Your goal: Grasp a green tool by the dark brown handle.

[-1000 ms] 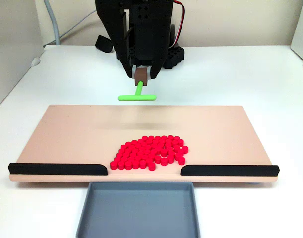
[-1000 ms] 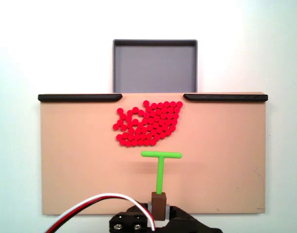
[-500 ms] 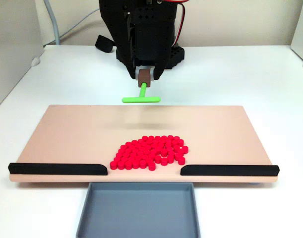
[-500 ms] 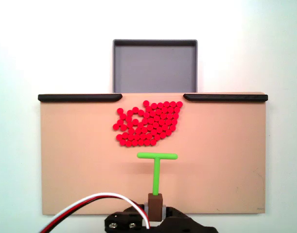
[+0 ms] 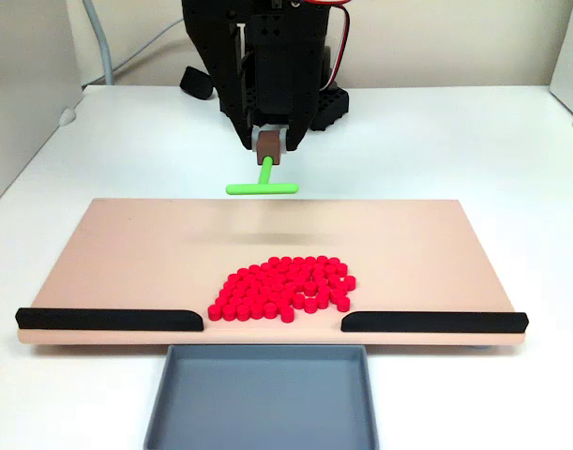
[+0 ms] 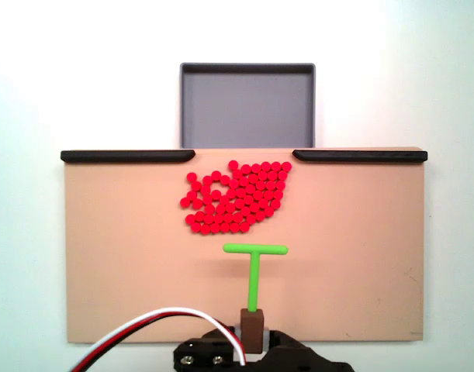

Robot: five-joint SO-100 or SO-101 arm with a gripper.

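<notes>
1. One black arm ends in the fingers (image 5: 267, 142), closed tight on the dark brown handle (image 5: 266, 142); in another fixed view the same fingers (image 6: 253, 335) sit at the bottom edge, pinching the handle (image 6: 253, 325) from both sides.
2. One green tool (image 5: 263, 180) hangs from that handle, its stem pointing toward the board and its single crossbar level, lifted off the surface with a faint shadow on the board beneath it. In the other fixed view the tool (image 6: 254, 271) lies over the near part of the board, its crossbar just short of the red pile without touching it.
3. One tan board (image 5: 127, 253) lies flat on the white bench (image 5: 474, 141); it serves as the landmark here.
4. One cluster of small red cylinders (image 5: 284, 288) sits on the board near its middle, toward the edge far from the arm. There are several dozen, too closely packed to count surely.
5. Two black strips line that far edge of the board: one (image 5: 110, 320) at the left in this fixed view, one (image 5: 434, 322) at the right, with a gap between them facing the red pile.
6. One grey tray (image 5: 260, 398) rests on the bench just beyond the gap, against the board's edge.
7. One red-and-white cable (image 6: 151, 325) curves beside the fingers.
</notes>
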